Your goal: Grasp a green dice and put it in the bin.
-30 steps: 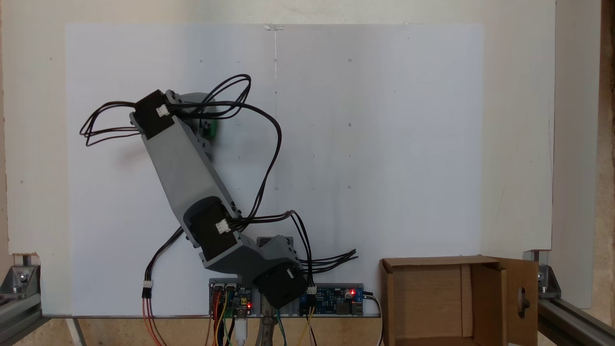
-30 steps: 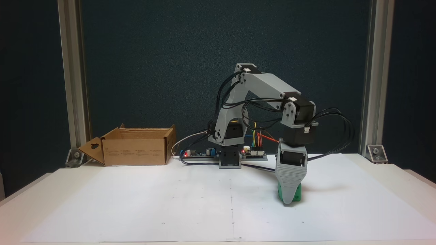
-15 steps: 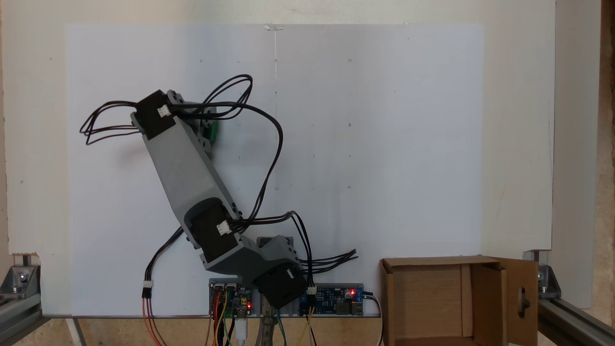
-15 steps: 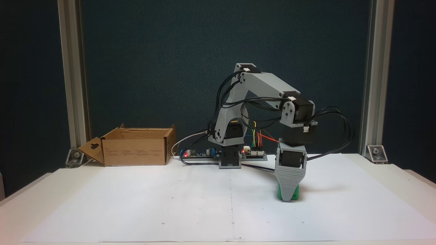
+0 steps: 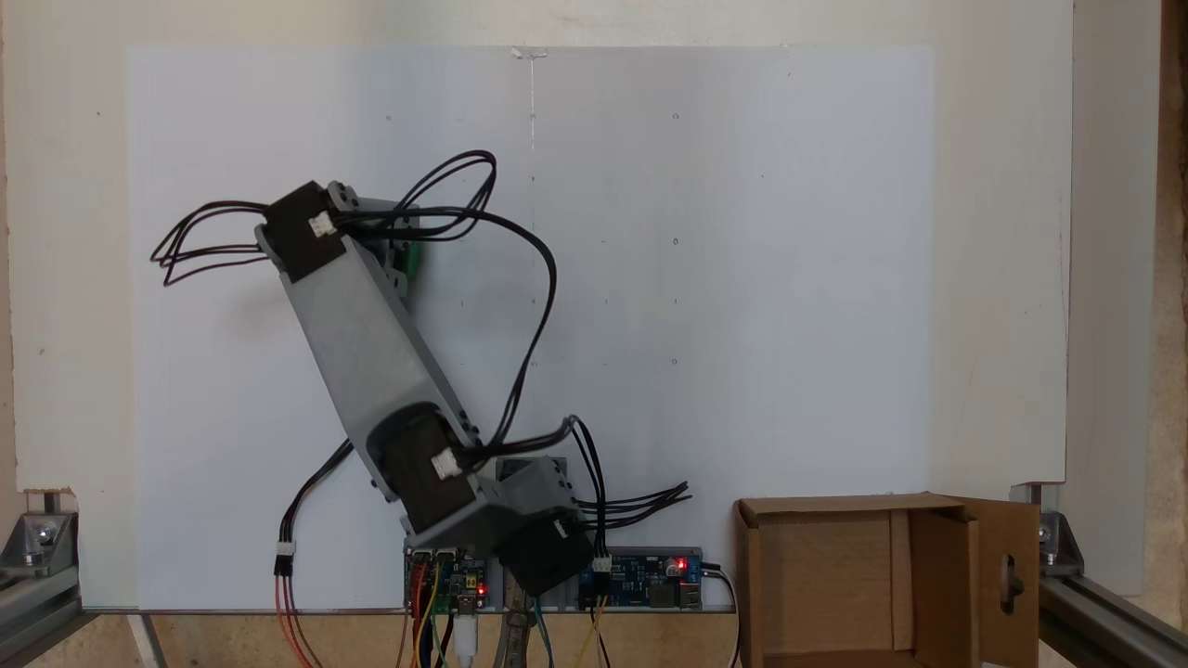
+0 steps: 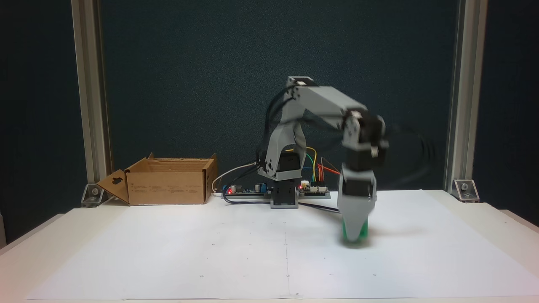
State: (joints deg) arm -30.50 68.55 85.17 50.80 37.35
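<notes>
The green dice [image 6: 347, 229] sits between the grey jaws of my gripper [image 6: 356, 238] at the right-centre of the white paper, just above the sheet, blurred by motion. The near jaw covers most of it. From above in a fixed view, a sliver of the green dice [image 5: 415, 259] peeks out beside the wrist, and my gripper [image 5: 406, 263] is mostly hidden under the arm. It is shut on the dice. The bin [image 6: 168, 187], a brown cardboard box with open flaps, stands at the back left; in a fixed view the bin [image 5: 835, 506] is at the lower right.
Circuit boards [image 6: 313, 190] with lit red LEDs and coloured wires sit by the arm's base [image 6: 284, 198]. Black cables [image 5: 520, 306] loop off the arm. Aluminium posts [image 6: 463, 105] frame the table's back corners. White paper [image 6: 189, 252] covers the table.
The jaws closed on the dice, which then rose slightly off the paper. The arm drew back toward its base and is in motion now.
</notes>
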